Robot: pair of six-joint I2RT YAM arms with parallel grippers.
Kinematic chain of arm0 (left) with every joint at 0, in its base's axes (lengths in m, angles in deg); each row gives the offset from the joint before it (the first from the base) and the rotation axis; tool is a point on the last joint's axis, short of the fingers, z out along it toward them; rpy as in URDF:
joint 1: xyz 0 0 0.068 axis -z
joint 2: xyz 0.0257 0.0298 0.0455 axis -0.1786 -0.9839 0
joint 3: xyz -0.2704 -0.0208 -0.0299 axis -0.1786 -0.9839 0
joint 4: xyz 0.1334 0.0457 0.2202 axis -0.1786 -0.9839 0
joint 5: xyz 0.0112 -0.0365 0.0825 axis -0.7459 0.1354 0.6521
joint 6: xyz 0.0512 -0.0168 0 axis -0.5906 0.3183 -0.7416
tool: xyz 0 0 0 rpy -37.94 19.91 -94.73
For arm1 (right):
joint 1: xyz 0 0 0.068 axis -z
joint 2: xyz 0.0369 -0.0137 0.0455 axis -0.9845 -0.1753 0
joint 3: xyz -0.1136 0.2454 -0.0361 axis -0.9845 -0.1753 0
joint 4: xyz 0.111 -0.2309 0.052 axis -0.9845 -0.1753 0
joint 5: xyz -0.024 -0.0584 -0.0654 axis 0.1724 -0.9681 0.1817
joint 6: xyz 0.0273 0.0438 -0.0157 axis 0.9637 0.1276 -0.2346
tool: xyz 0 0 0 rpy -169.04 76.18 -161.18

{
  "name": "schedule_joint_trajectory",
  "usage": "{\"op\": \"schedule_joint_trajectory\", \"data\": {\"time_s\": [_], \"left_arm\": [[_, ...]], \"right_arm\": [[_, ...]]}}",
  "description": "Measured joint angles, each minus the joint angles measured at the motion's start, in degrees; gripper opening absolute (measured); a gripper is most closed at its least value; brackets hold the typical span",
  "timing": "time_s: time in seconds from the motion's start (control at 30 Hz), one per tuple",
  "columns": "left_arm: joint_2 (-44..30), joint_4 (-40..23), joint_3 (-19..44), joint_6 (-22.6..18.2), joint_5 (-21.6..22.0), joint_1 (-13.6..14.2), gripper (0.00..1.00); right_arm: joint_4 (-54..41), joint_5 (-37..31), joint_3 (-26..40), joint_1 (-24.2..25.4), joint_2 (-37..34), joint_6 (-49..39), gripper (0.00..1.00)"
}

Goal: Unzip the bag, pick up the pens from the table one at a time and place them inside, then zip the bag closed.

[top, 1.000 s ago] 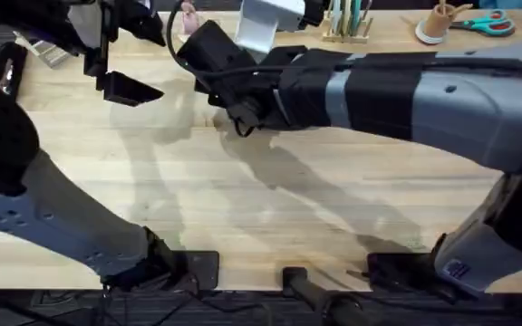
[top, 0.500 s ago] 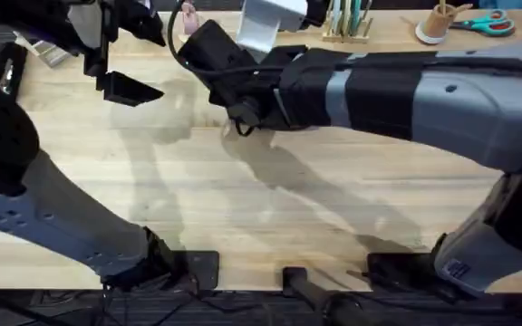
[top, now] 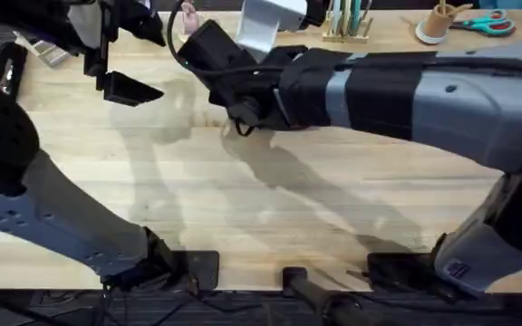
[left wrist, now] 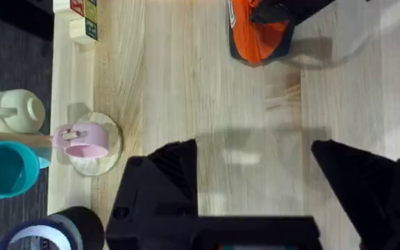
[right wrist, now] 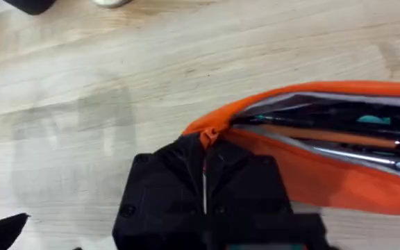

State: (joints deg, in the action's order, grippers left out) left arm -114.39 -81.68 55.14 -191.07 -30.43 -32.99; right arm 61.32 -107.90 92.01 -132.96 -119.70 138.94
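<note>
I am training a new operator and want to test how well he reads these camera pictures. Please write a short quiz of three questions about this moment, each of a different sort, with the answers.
1. True or false: the soft orange pencil pouch is zipped fully closed.
2. Multiple choice: the right gripper has its black fingers
A. wide apart above bare wood
B. shut at the zipper end of the pouch
C. around a pink mug
3. Fill in: the left gripper hangs open over the light wooden ____.

Key:
1. False; its mouth gapes and pens show inside.
2. B
3. table
</note>
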Motion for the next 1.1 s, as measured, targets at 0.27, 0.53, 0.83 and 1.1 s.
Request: {"op": "schedule_joint_trajectory", "data": {"time_s": [0.27, 0.53, 0.83, 1.1], "left_arm": [[0.00, -0.02, 0.00, 0.00, -0.02, 0.01, 0.994], [0.00, -3.65, 0.00, 0.00, -0.04, 0.01, 0.994], [0.00, -5.85, 0.00, 0.00, -3.55, 0.05, 0.994], [0.00, -6.69, 0.00, 0.00, -6.51, 0.07, 0.993]], "right_arm": [[-0.02, 1.56, 0.00, 0.04, 0.11, -0.02, 0.032], [-1.05, 3.46, -0.02, 0.15, 4.14, -0.02, 0.030], [-1.66, 6.77, -0.48, 0.49, 6.16, -0.04, 0.030], [-1.77, 8.20, -0.50, 0.48, 6.88, -0.04, 0.030]]}}
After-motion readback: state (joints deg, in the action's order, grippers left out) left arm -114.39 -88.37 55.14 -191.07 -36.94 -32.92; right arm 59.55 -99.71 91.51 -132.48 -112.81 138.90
